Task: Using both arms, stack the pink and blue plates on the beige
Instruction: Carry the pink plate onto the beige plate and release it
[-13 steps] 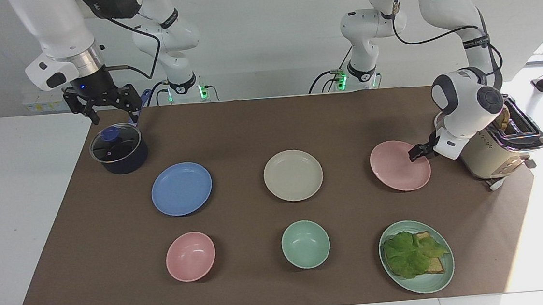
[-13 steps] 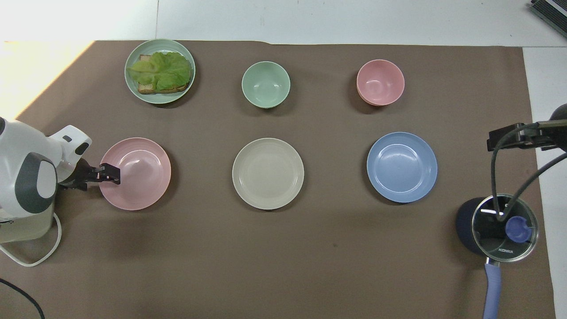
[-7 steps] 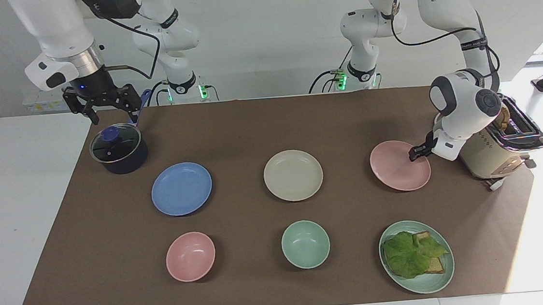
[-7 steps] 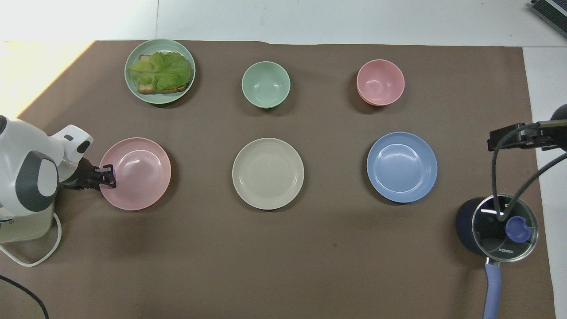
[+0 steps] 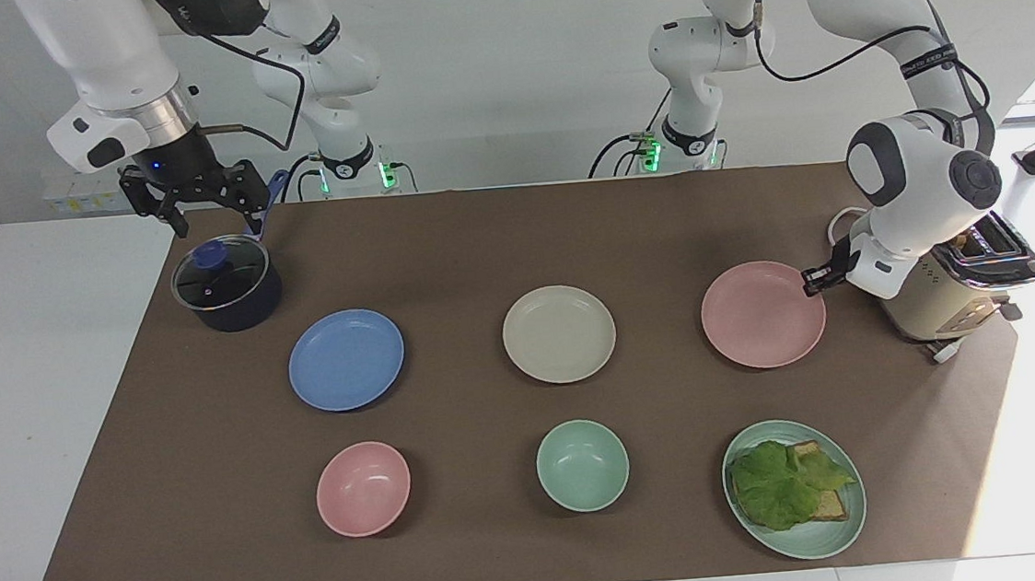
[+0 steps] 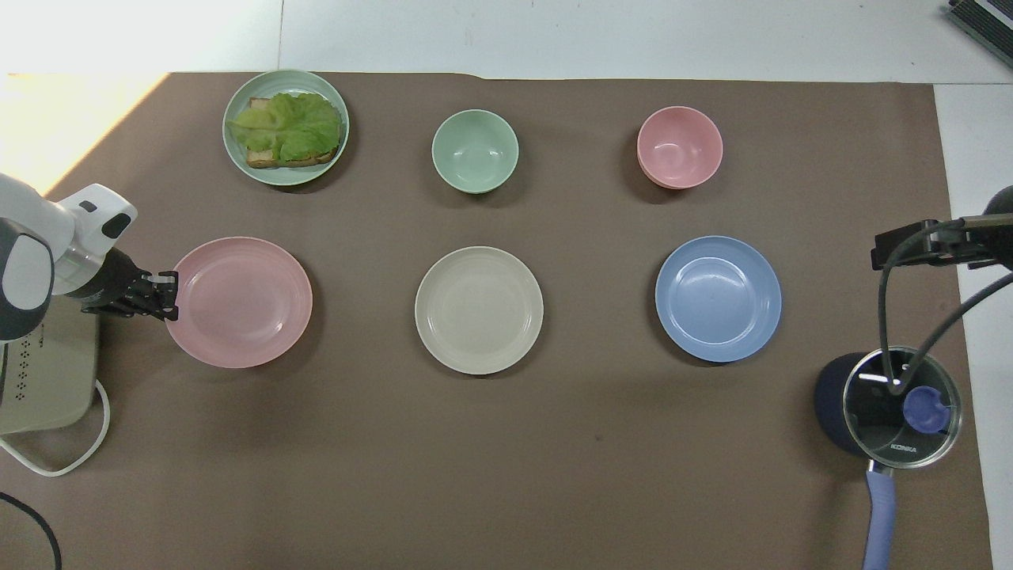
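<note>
Brown mat (image 5: pixel 476 238): toaster (image 5: pixel 939 303) crowds left tool (image 5: pixel 814 282) clamping pink plate (image 5: pixel 762 315).

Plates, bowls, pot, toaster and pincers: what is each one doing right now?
Pink plate: lifted by its rim in left pincer.
Beige plate: empty.
Blue plate: empty, untouched.
Green plate: holds toast and lettuce.
Pink bowl: empty.
Green bowl: empty.
Pot: lid on.
Toaster: bread inside.
Right pincer: open, beside pot.

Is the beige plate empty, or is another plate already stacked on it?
Empty. The beige plate shows only its bare inside; the pink plate and the blue plate sit apart beside it.
</note>
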Robot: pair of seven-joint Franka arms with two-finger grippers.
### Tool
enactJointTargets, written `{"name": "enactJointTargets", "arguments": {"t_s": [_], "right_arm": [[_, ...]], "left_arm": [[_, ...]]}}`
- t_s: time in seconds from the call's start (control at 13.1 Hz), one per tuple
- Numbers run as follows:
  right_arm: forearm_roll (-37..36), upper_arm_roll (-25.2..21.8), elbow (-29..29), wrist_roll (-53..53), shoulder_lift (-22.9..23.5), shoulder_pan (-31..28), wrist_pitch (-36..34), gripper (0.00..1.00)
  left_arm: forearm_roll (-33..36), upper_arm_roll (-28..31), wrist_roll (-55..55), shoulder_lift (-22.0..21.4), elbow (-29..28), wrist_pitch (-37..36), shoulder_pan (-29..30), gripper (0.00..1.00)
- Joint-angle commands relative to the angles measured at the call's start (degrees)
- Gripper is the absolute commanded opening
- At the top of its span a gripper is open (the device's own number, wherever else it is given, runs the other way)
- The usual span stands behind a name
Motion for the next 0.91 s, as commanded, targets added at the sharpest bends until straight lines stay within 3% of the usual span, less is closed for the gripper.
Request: {"name": "enactJointTargets", "arguments": {"t_s": [0.0, 0.23, 0.38, 0.84], "right_arm": [[-0.2, -0.3, -1.0, 0.0, -0.9, 0.0, 0.5, 1.0], [-0.2, -0.3, -1.0, 0.1, -0.9, 0.0, 0.5, 1.0], [-0.2, -0.3, -1.0, 0.1, -0.9, 0.0, 0.4, 1.0], [-0.2, -0.3, -1.0, 0.1, -0.9, 0.1, 0.4, 1.0]], "left_arm": [[-4.8, -0.3, -0.8, 0.6, 5.2, -7.9, -0.5, 0.0], [-6.5, -3.9, -8.4, 0.2, 5.4, -8.4, -4.0, 0.0], [-7.8, -4.5, -15.8, 0.2, 5.4, -7.5, -9.8, 0.0], [-9.3, -4.5, -23.9, -0.5, -2.1, 7.7, -24.6, 0.0]]}}
